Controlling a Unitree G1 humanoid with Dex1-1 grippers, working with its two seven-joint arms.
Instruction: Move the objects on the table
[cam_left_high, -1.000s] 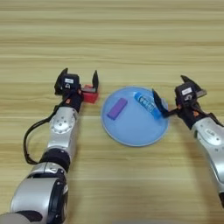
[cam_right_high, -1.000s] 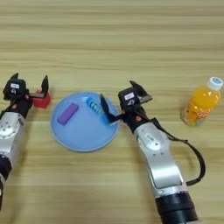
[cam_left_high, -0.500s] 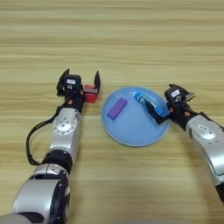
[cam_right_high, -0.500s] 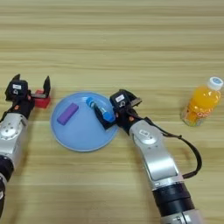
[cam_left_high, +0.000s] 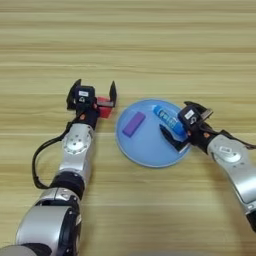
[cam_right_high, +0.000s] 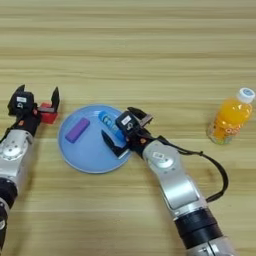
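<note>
A red cube (cam_left_high: 104, 107) lies on the table (cam_left_high: 150, 45) just left of the round light-blue plate (cam_left_high: 145, 150). My left gripper (cam_left_high: 94, 91) stands open over the cube, which sits by its right finger. On the plate lie a flat purple block (cam_left_high: 133, 124) and a blue-and-white cylinder (cam_left_high: 167, 119). My right gripper (cam_left_high: 176, 119) is open at the plate's right rim, one finger on each side of the cylinder's near end. Whether either finger touches it I cannot tell.
An orange juice bottle (cam_right_high: 229, 117) with a white cap stands upright on the table at the far right, well away from the plate. A black cable loops beside each forearm.
My right gripper has moved left from beside the plate onto its right rim, so its fingers now straddle the cylinder's end. The left arm and the pieces have stayed put.
</note>
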